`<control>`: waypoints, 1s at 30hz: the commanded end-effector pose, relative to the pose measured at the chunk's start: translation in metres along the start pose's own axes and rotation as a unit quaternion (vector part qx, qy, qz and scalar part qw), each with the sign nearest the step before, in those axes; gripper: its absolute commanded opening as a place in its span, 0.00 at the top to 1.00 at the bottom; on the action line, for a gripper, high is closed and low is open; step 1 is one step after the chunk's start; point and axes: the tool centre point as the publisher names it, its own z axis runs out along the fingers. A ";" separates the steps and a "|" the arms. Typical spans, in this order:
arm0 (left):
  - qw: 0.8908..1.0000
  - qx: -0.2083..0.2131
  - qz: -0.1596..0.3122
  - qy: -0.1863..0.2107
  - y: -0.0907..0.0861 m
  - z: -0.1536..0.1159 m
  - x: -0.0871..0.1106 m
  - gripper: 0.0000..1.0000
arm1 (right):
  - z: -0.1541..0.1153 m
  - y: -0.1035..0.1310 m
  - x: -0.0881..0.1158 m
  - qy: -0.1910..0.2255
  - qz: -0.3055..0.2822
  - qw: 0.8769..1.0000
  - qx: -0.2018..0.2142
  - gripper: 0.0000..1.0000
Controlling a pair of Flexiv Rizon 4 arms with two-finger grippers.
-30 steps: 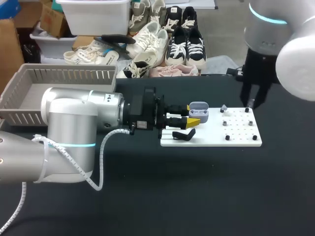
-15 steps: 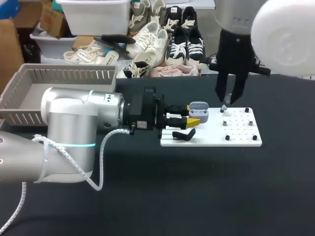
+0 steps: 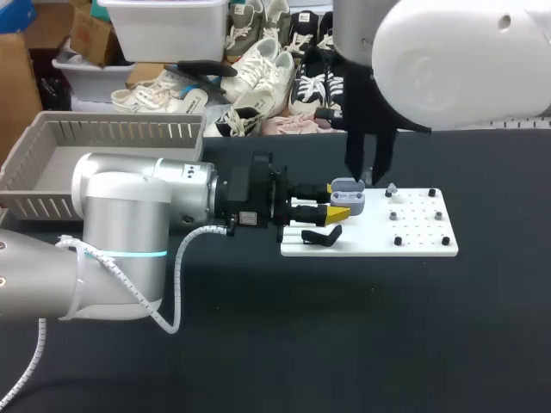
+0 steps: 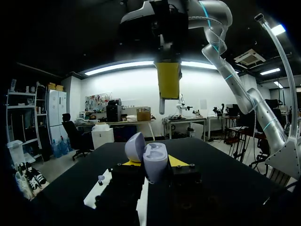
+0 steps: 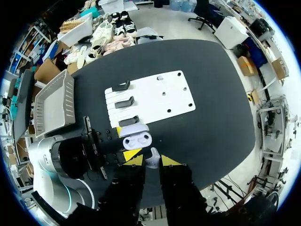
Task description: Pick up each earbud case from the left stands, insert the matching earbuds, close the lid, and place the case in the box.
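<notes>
The left gripper [image 4: 154, 163] holds the open case [image 3: 348, 191] tight. The right gripper [image 5: 152, 161] pinches a small earbud [image 5: 152, 154] and hangs straight above that case.

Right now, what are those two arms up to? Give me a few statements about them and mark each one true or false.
1. The left gripper holds the earbud case. True.
2. The right gripper hangs above that case. True.
3. The case is closed. False: its lid stands open.
4. The right gripper is empty. False: a small earbud is pinched between its fingers.
</notes>
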 end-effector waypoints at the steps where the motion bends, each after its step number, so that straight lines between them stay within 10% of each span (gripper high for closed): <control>1: 1.000 -0.003 0.001 0.000 -0.002 0.000 0.000 1.00 | -0.001 0.000 0.000 0.000 0.001 1.000 0.002 1.00; 30: 1.000 -0.003 0.001 0.000 -0.002 0.000 0.000 1.00 | 0.011 -0.002 0.008 0.007 -0.006 1.000 0.010 1.00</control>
